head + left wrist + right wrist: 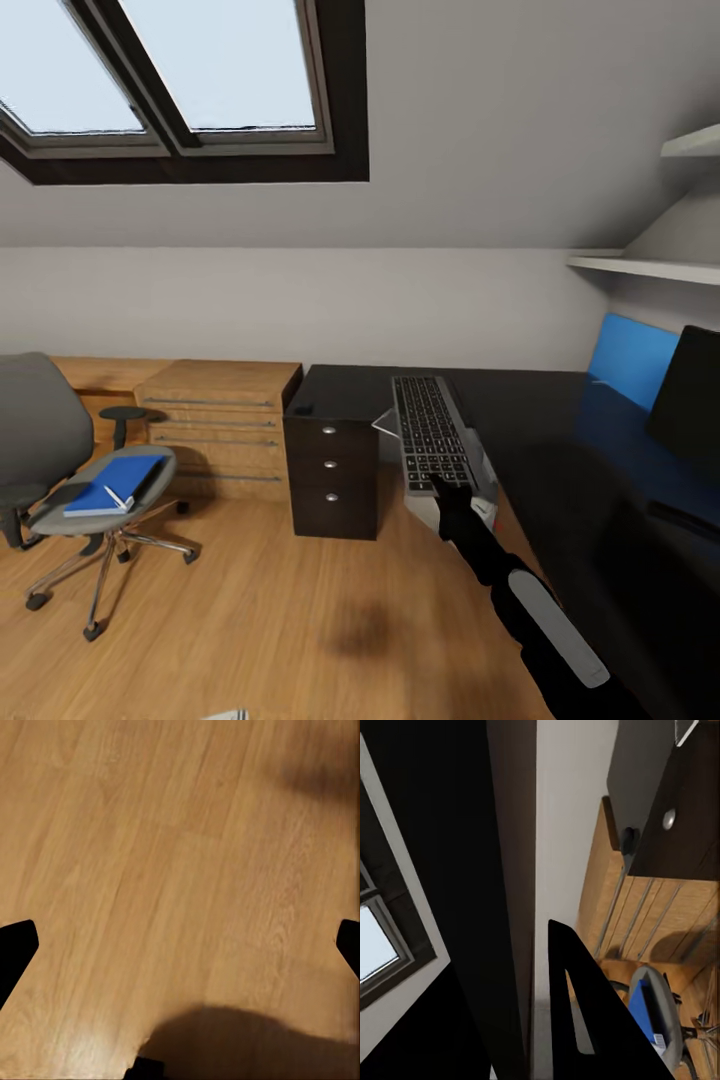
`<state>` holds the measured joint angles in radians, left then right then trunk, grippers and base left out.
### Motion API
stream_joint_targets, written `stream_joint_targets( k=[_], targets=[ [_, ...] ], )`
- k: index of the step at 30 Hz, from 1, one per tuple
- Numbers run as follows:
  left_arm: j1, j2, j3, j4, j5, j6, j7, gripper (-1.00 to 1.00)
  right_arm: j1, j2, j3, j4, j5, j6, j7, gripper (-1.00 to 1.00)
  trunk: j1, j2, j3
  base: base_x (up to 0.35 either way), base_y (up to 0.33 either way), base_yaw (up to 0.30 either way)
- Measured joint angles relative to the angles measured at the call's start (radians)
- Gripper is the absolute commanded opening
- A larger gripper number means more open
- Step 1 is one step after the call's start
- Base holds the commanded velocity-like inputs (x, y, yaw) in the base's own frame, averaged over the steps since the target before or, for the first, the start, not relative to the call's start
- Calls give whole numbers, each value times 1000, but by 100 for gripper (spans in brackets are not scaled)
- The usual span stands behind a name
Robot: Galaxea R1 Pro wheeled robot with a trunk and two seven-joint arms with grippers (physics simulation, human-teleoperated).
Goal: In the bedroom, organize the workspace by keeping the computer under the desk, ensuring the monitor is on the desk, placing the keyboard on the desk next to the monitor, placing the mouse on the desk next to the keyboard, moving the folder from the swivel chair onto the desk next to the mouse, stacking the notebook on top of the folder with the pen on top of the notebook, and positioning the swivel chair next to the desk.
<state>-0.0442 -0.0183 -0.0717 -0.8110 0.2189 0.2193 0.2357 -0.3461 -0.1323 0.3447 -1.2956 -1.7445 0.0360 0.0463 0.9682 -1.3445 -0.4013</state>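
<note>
Sloped grey attic walls and a skylight (190, 70) are framing the head view, with oak planks (260, 620) running below. Right gripper (447, 490) is reaching forward, pinching the near edge of the keyboard (432, 430) — grey frame, dark keys — and holding it up, tilted, over the glossy black desk (540, 420). Judging by that, the keyboard step is in hand; next move calls for lowering it flat beside the monitor (690, 400), standing well off to the gripper's right. Far to its left, the swivel chair (45, 440) is carrying the blue folder (115, 485) on its seat, something small and pale lying on the folder. Mouse (303, 408) seems to be sitting on the desk corner, left of the gripper.

Left wrist view: left gripper (180, 945) is hanging spread wide, two black fingertips (15, 945) apart, nothing between them — bare woodgrain floor beneath.

Right wrist view: one black finger (585, 1012) is lying beside a long dark slab, apparently the keyboard. Beyond it, dark drawers with a round silver knob (669, 818), the oak dresser (645, 915), the folder (643, 1009) again.
</note>
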Motion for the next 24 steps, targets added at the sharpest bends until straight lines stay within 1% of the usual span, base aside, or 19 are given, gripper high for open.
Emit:
stream_joint_targets(
  k=[5, 9, 11, 18, 19, 22, 24],
  targets=[
    [0, -1, -1, 0, -1, -1, 0, 100, 1, -1, -1, 3, 0, 1, -2, -100, -19, 35, 16, -302, -222, 0],
    [0, -2, -1, 0, -1, -1, 0, 100, 2, -16, 0, 3, -1, 1, -1, -100, -35, 63, 28, -299, -230, 0],
    [0, -2, -2, 0, -1, -1, 0, 100, 2, -19, 1, 2, -1, 0, 1, -100, -42, 77, 35, -297, -233, 0],
    [0, -2, -3, 0, -2, -4, 0, 100, 2, -19, 2, 3, -5, -3, 4, -100, -69, 126, 56, -294, -236, 0],
    [0, -2, -3, 0, -2, -8, 0, 100, 2, -18, 3, 4, -20, -3, 4, -100, -73, 133, 60, -292, -238, 0],
    [0, -2, -3, 0, -2, -10, 0, 100, 2, -18, 3, 5, -41, -3, 4, -100, -84, 154, 69, -290, -240, 0],
    [0, -2, -3, 0, -2, -10, 0, 100, 2, -18, 3, 6, -43, -3, 4, -100, -92, 168, 75, -287, -242, 0]
  ],
)
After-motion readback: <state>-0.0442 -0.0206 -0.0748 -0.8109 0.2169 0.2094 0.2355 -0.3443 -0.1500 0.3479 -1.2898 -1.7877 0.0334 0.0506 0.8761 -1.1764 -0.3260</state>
